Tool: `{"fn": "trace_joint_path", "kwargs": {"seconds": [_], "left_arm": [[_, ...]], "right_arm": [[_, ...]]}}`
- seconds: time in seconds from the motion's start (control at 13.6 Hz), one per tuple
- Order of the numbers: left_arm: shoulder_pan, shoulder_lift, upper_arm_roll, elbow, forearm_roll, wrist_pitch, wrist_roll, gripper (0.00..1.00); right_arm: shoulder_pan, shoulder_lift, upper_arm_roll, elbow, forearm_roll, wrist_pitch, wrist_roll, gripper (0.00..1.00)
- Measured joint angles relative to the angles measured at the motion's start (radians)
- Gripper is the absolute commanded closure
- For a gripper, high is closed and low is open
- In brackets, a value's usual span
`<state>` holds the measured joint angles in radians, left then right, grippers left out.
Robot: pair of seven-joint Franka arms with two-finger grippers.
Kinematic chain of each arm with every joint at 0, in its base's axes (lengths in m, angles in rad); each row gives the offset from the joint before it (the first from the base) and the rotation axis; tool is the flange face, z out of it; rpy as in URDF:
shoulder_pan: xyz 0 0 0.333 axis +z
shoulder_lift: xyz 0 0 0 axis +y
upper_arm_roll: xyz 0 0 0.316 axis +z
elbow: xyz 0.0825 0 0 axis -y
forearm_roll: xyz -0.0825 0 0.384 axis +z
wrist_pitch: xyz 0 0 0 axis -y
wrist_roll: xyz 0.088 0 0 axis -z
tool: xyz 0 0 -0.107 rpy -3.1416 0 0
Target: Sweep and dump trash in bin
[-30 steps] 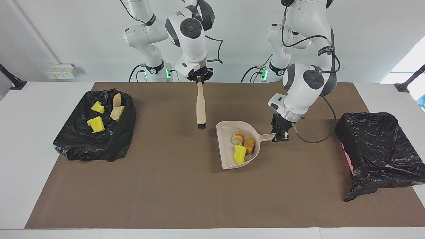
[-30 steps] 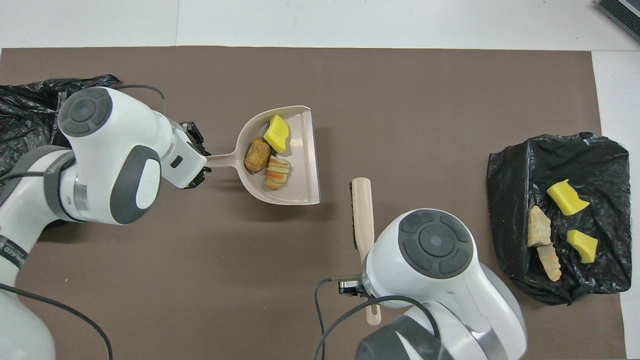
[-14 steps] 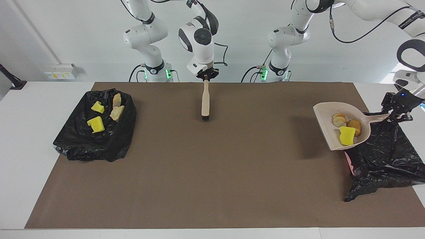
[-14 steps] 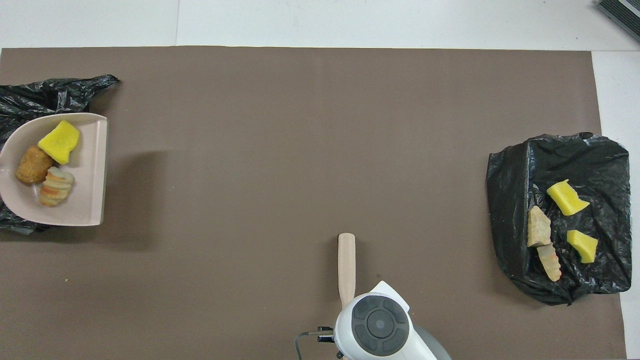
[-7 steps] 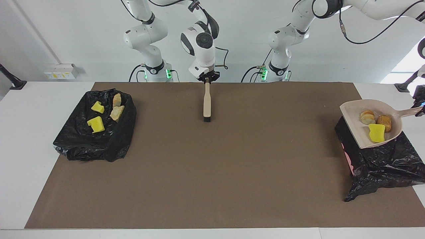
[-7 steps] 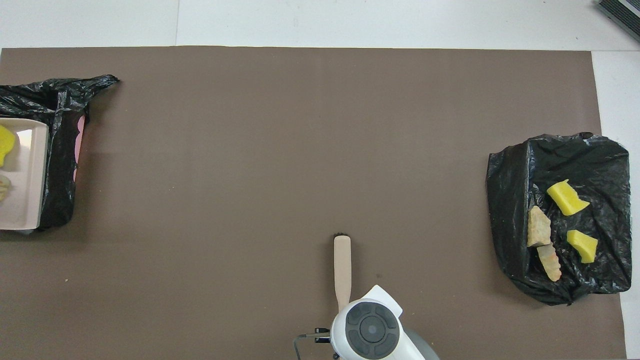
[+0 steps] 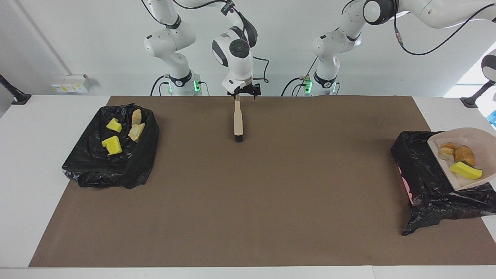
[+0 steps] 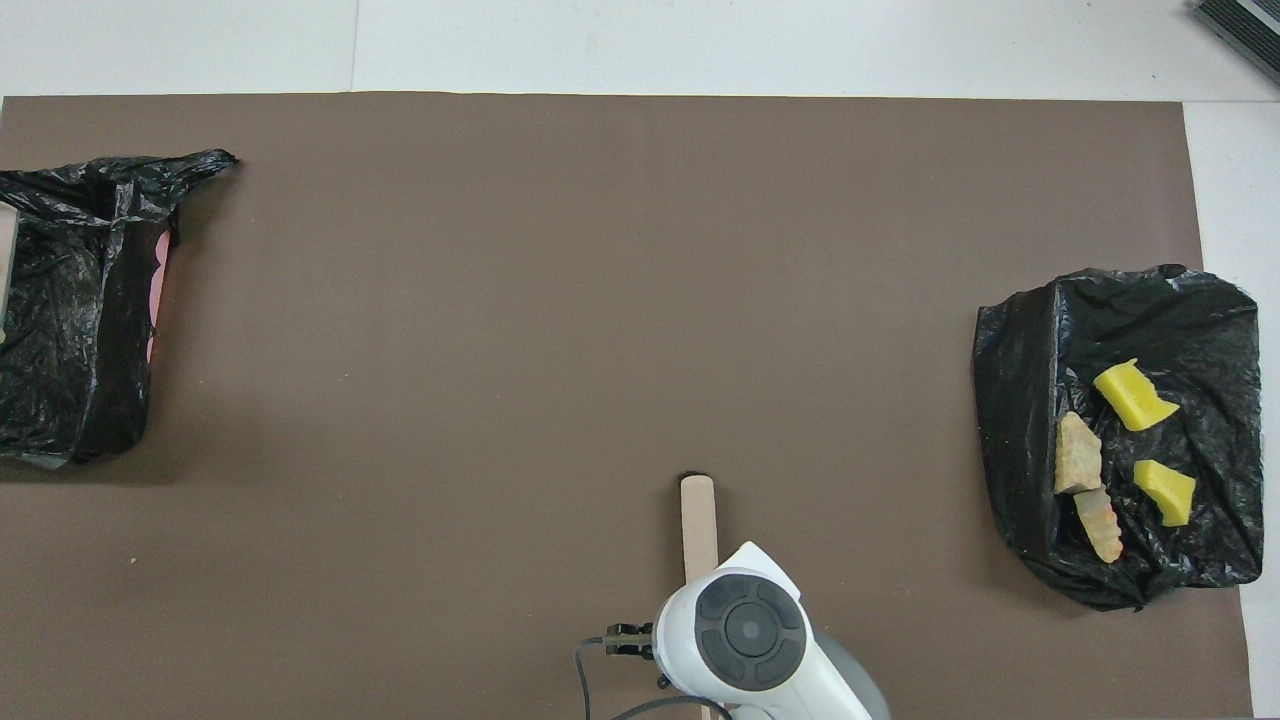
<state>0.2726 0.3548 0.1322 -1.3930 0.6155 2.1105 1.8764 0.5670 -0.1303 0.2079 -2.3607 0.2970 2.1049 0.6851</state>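
The beige dustpan (image 7: 471,137) hangs tilted over the black-bagged bin (image 7: 422,174) at the left arm's end of the table; only a sliver of the pan (image 8: 5,262) shows in the overhead view. In the pan lie trash pieces: a green-topped yellow sponge (image 7: 465,170) and two bread-like lumps (image 7: 446,151) (image 7: 464,154). The pan's handle and my left gripper are outside both views. My right gripper (image 7: 241,93) is open, letting go of the handle of the beige brush (image 7: 238,118), which has its black bristles down close to the mat near the robots; the brush also shows in the overhead view (image 8: 698,522).
A second black-bagged bin (image 7: 128,162) stands at the right arm's end of the table. It holds two yellow sponge chunks (image 7: 112,145) (image 7: 114,125) and two tan lumps (image 7: 136,132). A brown mat (image 7: 248,201) covers the table.
The left arm has carried the dustpan farther over its bin and tilted it; the sponge has slid toward the pan's lip. The right gripper has turned slightly and opened to let go of the brush.
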Motion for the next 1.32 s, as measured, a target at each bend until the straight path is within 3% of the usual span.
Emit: {"fn": "trace_joint_path", "kwargs": {"seconds": [0.22,0.44,0.81,0.96,1.1,1.32], "left_arm": [[-0.021,-0.024,0.001,-0.035,0.117,0.110,-0.043,1.00],[-0.019,-0.120,0.007,-0.158,0.270,0.231,-0.149,1.00],[-0.028,-0.211,-0.002,-0.228,0.305,0.228,-0.176,1.00],[-0.058,-0.216,-0.004,-0.225,0.307,0.187,-0.183,1.00],[-0.097,-0.219,-0.010,-0.215,0.295,0.055,-0.200,1.00],[-0.161,-0.224,-0.013,-0.207,0.147,-0.153,-0.218,1.00]], "right_arm": [[-0.078,0.001,-0.006,0.063,-0.067,0.000,0.000,0.00],[-0.165,0.001,-0.009,0.126,-0.187,-0.002,0.000,0.00],[-0.317,0.001,-0.012,0.270,-0.307,-0.085,-0.108,0.00],[-0.386,0.002,-0.013,0.336,-0.311,-0.125,-0.180,0.00],[-0.439,0.002,-0.015,0.389,-0.313,-0.136,-0.208,0.00],[-0.480,0.004,-0.014,0.458,-0.314,-0.150,-0.210,0.00]]}}
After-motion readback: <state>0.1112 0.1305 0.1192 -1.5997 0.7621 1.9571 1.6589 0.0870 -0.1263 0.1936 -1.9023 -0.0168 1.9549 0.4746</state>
